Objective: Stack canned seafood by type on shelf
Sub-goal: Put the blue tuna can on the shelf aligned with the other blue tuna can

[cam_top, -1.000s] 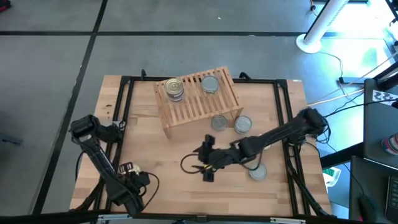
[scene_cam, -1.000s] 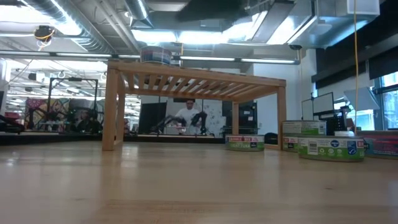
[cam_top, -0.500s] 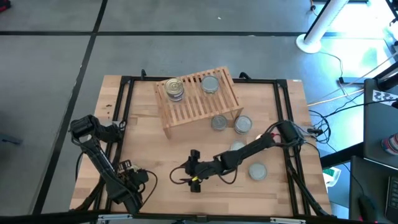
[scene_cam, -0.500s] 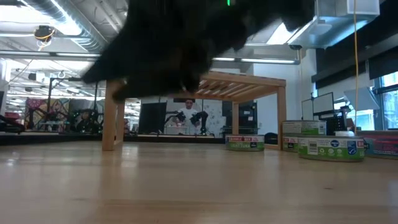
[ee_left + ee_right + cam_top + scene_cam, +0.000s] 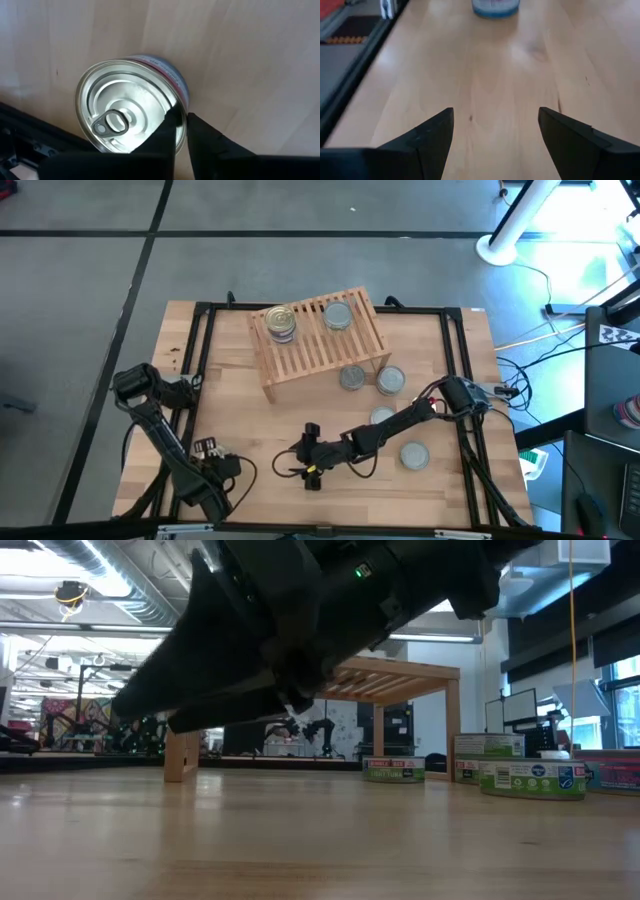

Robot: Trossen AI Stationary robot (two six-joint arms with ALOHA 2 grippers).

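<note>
The left gripper (image 5: 181, 131) sits at the table's (image 5: 250, 430) near left corner, its fingers nipped on the rim of a silver-topped tin (image 5: 127, 107) there. The right gripper (image 5: 308, 455), jaws wide and empty, hovers low over the near middle. Two tins (image 5: 283, 322) stand stacked on the shelf (image 5: 320, 345) beside another, with five more (image 5: 390, 380) on the table to its right.

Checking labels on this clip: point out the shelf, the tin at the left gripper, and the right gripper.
shelf (image 5: 318, 345): high view, bare slats of its top.
tin (image 5: 127, 102): left wrist view, silver lid above the pull tab.
right gripper (image 5: 496, 131): right wrist view, midway between its fingertips.
</note>
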